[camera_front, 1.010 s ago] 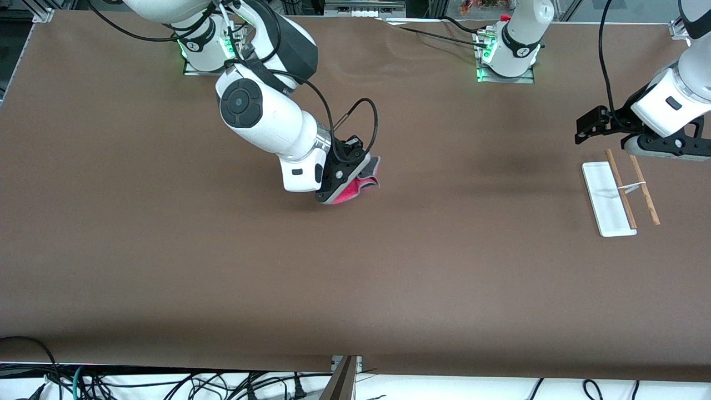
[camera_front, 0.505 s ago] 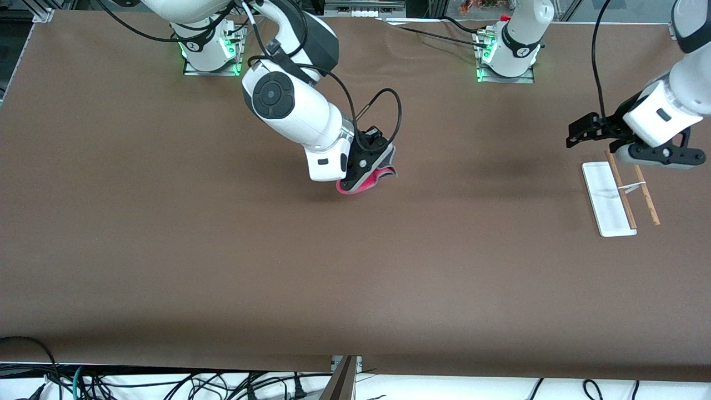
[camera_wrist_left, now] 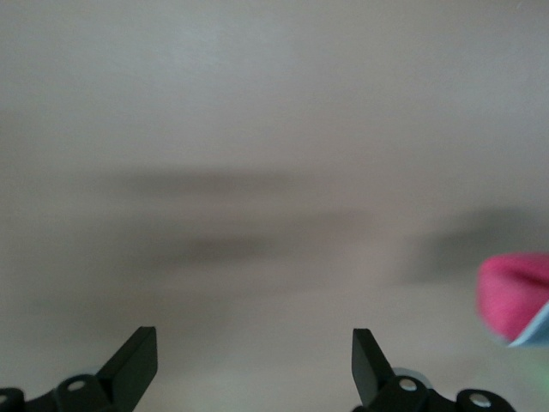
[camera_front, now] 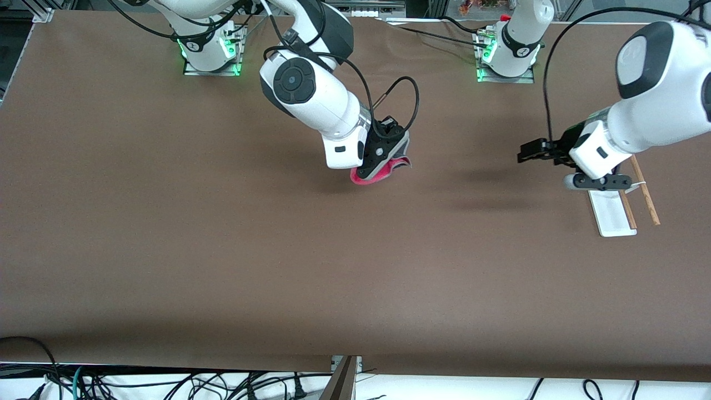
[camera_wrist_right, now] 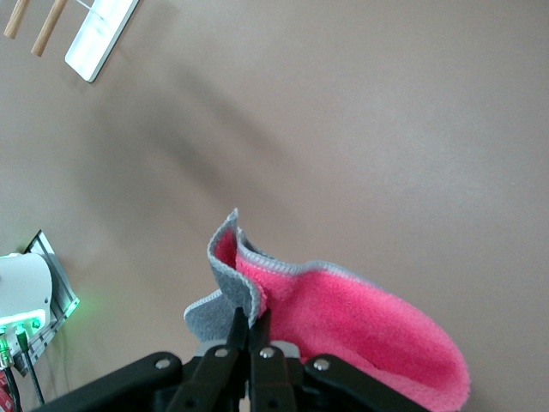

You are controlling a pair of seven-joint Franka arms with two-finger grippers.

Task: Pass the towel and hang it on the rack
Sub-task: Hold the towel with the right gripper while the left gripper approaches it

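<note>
Towel [camera_front: 383, 173]: small cloth, bright pink on one face and grey on the other with grey edging, pinched at one edge by the right gripper [camera_front: 389, 166] and hanging folded beneath it, up off the brown table [camera_front: 222, 266], over the table's middle stretch toward the robots' bases. In the right wrist view the two fingers are clenched tight on the towel's [camera_wrist_right: 343, 330] grey edge, pink face spread below them. Right gripper [camera_wrist_right: 249, 330]: tilted, carried on the arm that comes from the base at the right arm's end. Left gripper [camera_front: 527, 153]: in the air over bare table just beside the rack [camera_front: 614, 214], pointing toward the middle of the table; fingers released, spread wide apart, nothing between them. In the left wrist view its two dark fingertips [camera_wrist_left: 137, 360] stand well apart over blurred table, and a pink corner of the towel [camera_wrist_left: 515, 305] shows at the frame's edge. Rack: flat white rectangular base with two thin light-brown wooden rods [camera_front: 647, 197] alongside, standing on the table at the left arm's end, partly covered by the left arm; it carries nothing. Also seen from the right wrist [camera_wrist_right: 99, 39].
</note>
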